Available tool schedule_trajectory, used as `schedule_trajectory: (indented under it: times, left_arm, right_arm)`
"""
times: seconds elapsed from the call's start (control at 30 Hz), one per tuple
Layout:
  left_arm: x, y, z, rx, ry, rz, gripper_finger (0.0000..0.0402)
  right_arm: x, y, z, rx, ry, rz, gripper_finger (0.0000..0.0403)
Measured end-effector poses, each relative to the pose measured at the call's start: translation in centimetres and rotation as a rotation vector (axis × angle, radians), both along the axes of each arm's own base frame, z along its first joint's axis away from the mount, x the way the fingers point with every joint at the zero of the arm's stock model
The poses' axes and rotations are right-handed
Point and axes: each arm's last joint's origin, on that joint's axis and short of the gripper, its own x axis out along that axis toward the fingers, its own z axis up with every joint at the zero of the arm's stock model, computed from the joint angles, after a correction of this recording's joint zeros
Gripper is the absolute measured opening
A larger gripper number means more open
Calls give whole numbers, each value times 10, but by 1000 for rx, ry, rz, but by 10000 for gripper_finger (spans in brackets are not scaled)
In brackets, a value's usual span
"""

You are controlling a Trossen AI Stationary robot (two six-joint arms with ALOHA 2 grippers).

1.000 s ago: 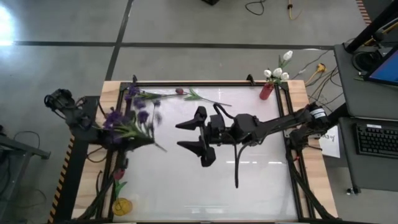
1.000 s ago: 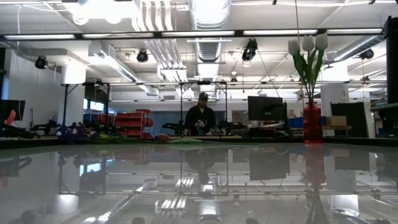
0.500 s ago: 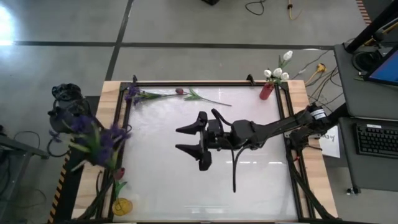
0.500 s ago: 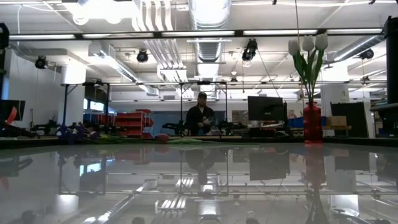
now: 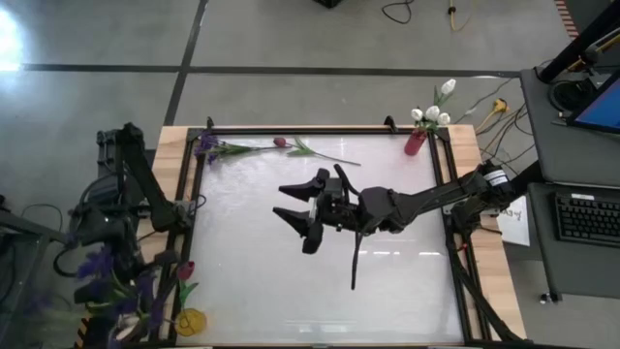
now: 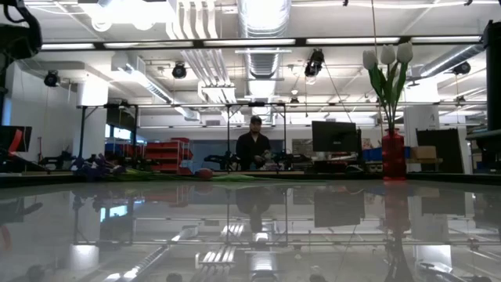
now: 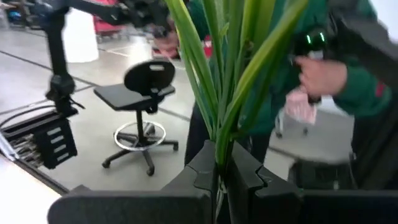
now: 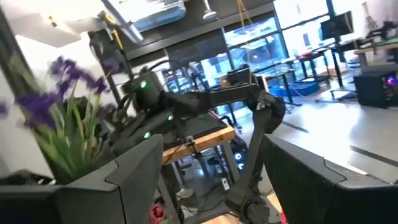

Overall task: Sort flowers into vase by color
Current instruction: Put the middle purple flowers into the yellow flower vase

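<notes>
Your left gripper [image 7: 217,168], clamped on the purple flowers [image 5: 107,281], has swung them off the table's left edge toward the yellow vase [image 5: 190,321], while your right gripper [image 5: 302,211] waits open mid-table.

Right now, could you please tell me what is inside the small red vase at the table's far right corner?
The small red vase holds white tulip buds on green stems, standing upright. The stems inside it show dimly through the see-through vase wall.
</notes>
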Motion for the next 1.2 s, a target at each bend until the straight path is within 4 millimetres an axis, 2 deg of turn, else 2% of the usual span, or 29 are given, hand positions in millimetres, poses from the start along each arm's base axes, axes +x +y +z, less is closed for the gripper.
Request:
schedule_trajectory:
  times: [0.27, 0.57, 0.87, 1.03, 1.2]
  left_arm:
    - [-7, 3, -27, 29, 12, -149, 0]
    - [-7, 4, -73, 81, -1, -173, 0]
    - [-8, 7, -106, 85, -19, -201, 0]
    - [-8, 6, -103, 70, -23, -196, 0]
    - [-8, 8, -90, 48, -33, -195, 0]
  right_arm:
    - [-1, 2, 0, 48, -3, -39, 262]
    - [-1, 0, -1, 76, -1, -103, 259]
    - [-2, -2, -1, 90, 1, -153, 256]
    - [-1, -3, -1, 90, 1, -159, 255]
    - [-1, -4, -1, 90, 1, -160, 254]
